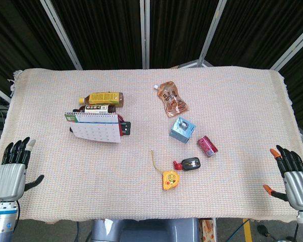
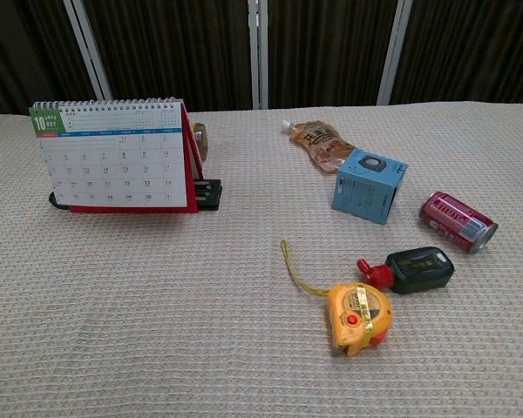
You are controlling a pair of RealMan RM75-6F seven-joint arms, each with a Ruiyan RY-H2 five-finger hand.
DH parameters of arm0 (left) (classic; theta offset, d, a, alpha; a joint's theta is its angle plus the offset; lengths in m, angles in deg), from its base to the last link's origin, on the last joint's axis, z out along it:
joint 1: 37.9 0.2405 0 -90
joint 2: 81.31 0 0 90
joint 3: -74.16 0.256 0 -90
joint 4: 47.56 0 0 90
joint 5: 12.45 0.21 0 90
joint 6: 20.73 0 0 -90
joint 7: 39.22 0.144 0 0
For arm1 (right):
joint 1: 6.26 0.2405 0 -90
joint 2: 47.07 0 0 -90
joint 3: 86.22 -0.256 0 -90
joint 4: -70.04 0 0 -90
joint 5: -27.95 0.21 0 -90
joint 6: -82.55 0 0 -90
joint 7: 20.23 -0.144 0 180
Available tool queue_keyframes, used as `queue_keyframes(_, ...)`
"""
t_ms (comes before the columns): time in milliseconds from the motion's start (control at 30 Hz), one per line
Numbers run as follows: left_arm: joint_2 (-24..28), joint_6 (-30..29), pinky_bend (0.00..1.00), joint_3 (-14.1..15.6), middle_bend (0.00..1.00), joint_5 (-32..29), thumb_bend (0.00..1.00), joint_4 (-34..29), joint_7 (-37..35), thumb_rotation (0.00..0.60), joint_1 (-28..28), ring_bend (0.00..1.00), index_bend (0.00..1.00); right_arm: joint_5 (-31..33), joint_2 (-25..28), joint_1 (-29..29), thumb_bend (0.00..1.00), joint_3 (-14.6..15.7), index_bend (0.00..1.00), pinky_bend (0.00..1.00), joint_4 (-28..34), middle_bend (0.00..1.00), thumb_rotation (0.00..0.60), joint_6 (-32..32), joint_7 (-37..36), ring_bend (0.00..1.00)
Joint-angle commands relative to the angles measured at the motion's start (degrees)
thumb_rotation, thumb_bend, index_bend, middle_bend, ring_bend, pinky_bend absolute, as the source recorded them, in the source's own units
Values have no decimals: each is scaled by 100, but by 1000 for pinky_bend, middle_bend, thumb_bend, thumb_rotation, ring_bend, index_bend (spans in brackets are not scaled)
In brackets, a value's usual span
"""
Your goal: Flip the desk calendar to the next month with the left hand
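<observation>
The desk calendar [image 1: 95,127] stood upright on the left half of the cloth-covered table [image 1: 232,106], its spiral binding along the top and its October page facing the robot, as the chest view showed. Its long axis ran left to right across the table. It lay ahead of the left hand [image 1: 10,174] and well to that hand's right, well apart from it; the right hand [image 1: 295,181] was much farther off, at the opposite table edge, so the left hand was clearly the nearer one. The left hand hovered near the front left edge, holding nothing, its fingers extended and slightly spread with the thumb out to the side. The right hand likewise held nothing, its fingers apart. Neither hand appeared in the chest view.

Behind the calendar lay a yellow-labelled bottle [image 1: 105,98] and a darker bottle [image 1: 97,108], both on their sides and partly hidden by it; a black object [image 1: 125,127] at the calendar's right end could not be identified. To the right were a drink pouch [image 1: 172,99], a blue box [image 1: 182,130], a red can [image 1: 207,146], a yellow tape measure [image 1: 170,179] and a small black and red item [image 1: 188,164], all well clear of the calendar. The page's small print was not legible.
</observation>
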Motion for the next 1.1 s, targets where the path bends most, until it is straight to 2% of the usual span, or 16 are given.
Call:
queue_keyframes(33,5,16,0,-9,0,8,28,3,-1,600,14,0,0,6,-5,10,64,0,21,0,-6,0,600,-19,-1,0)
queue_keyframes(367,-33,205,0,-132,0,-117,40,88,-101,600,36,0,0,-29,-12,3,64,11,21,0,22,0,600,14,36,0)
queue_keyframes(433,-74,284,5,-188,0,-199,100,117,-169,600,12,1,0,-16,-17,5,64,14,21,0,16,0,600,-2,34,0)
queue_keyframes(467,-100,334,57,-224,27,-254,163,142,-208,600,-6,59,0,-6,-20,7,64,14,21,0,13,0,600,-15,35,0)
queue_keyframes(533,-217,428,262,-369,244,-445,338,253,-257,600,-55,313,0,14,-26,14,64,13,21,0,7,0,600,-39,32,0)
queue_keyframes(567,-312,504,395,-464,418,-568,452,332,-286,600,-101,493,0,21,-30,17,64,10,21,0,3,0,600,-44,33,0)
queue_keyframes(600,-387,603,478,-532,552,-670,567,370,-394,600,-145,609,0,22,-32,19,64,8,21,0,1,0,600,-44,34,0)
queue_keyframes(633,-456,741,504,-592,598,-808,625,385,-556,600,-183,648,0,19,-36,20,64,6,21,0,-1,0,600,-40,36,0)
queue_keyframes(700,-531,1332,537,-701,640,-1295,732,386,-987,600,-320,699,0,4,-47,21,64,12,21,0,-6,0,600,-37,47,0)
queue_keyframes(800,-476,2135,549,-851,645,-1933,791,396,-1232,600,-561,712,0,6,-53,18,64,24,21,0,-15,0,600,-49,55,0)
queue_keyframes(1100,-424,3198,556,-1150,648,-3163,830,418,-817,600,-1138,718,0,8,-5,-9,64,8,20,0,4,0,600,21,-19,0)
